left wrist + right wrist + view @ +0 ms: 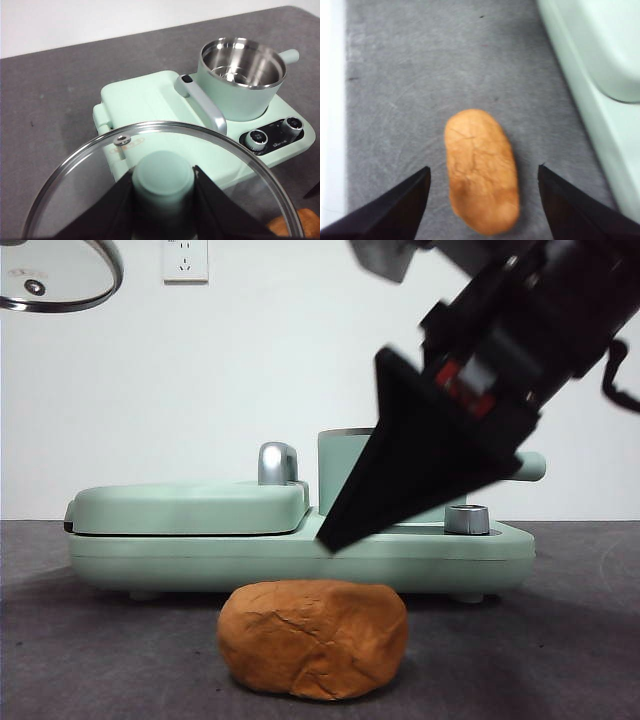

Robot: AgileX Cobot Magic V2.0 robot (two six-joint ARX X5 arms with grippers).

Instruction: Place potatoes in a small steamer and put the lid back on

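Currently my right gripper (482, 210) hangs above the potato (481, 170) with its jaws spread wide to either side and nothing between them but air; the potato lies on the grey mat (420, 75), just in front of the mint base unit (300, 550) and not touching it. My left gripper (163, 187) is clenched on the knob (163, 175) of the lid (90, 170), held high and well clear of the steamer (243, 80), which stands open and empty on the base. Risks, as I judge them: the potato is long and lumpy, and the jaws straddle its narrow width — a pinch off-centre could let it roll or pivot out. It looks nearly as wide as the steamer mouth, so a tilted drop may leave it wedged on the rim, and the lid would then sit proud. The right arm must also cross the control dials — a low carry could strike them. Count: one potato, one steamer, one lid, one griddle cover, two control dials (257, 138).
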